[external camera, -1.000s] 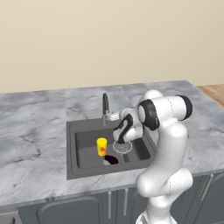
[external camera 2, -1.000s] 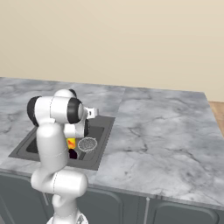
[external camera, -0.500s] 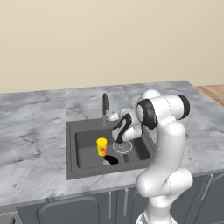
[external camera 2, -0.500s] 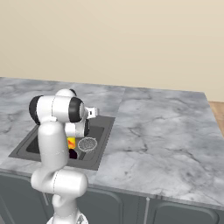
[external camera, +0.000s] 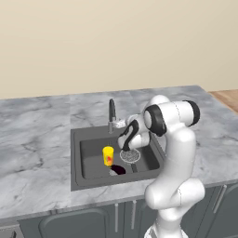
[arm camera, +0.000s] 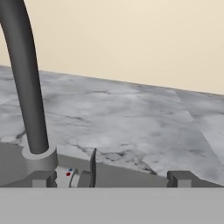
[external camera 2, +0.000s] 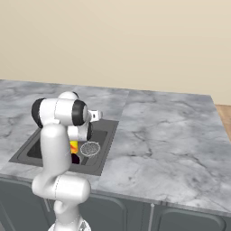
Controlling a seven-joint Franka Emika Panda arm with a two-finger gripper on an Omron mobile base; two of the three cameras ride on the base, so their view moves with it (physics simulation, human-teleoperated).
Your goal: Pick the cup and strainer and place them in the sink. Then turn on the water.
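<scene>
Two finger tips (arm camera: 43, 178) stand wide apart at the bottom of our hand view, so we read the jaws (arm camera: 111, 178) as fully open and holding nothing. Between them, nearer the left tip, sits the tap's small silver lever (arm camera: 85, 173); its dark spout (arm camera: 24, 74) rises just above that tip. Below the jaws, inside the sink (external camera: 79, 179), the cup (external camera: 108, 155) stands upright beside the strainer (external camera: 129, 155), set into the marble tabletop (external camera: 32, 139).
</scene>
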